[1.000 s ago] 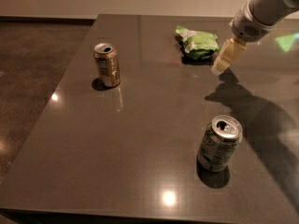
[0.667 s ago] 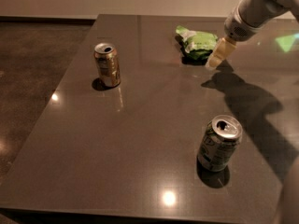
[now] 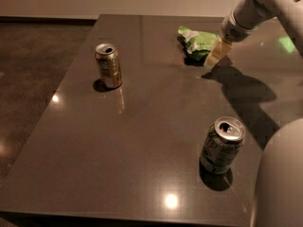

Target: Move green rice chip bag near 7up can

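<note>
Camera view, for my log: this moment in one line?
gripper: beside green rice chip bag | 7up can: upright, far from bag

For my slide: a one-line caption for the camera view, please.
The hand is beside the green rice chip bag; the upright 7up can stands apart, nearer the camera.

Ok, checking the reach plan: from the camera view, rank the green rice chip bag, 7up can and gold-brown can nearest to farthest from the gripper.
1. green rice chip bag, far right, just beside the gripper.
2. gold-brown can, left, and 7up can, near right: both far off, too close to call.
</note>
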Controlling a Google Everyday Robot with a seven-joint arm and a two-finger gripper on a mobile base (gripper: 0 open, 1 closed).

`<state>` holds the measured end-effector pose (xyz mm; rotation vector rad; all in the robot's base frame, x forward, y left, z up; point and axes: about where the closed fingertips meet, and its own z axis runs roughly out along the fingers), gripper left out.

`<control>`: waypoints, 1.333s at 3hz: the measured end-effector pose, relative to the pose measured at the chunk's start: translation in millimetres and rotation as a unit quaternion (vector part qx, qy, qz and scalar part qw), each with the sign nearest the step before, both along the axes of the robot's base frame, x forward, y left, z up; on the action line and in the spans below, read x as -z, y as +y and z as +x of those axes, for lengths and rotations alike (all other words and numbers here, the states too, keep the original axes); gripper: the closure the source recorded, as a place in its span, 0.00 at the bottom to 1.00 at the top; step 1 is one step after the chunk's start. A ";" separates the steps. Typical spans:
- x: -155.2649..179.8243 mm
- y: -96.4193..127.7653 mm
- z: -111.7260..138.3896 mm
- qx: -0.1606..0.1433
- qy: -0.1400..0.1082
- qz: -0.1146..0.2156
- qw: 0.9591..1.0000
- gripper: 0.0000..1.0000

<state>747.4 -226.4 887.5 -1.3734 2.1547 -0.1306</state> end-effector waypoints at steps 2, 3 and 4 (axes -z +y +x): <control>8.2 7.0 16.2 -0.007 -0.004 0.004 1.000 0.05; 11.3 8.3 17.6 -0.010 -0.001 0.009 1.000 0.19; 11.6 8.1 16.9 -0.015 0.001 0.015 1.000 0.42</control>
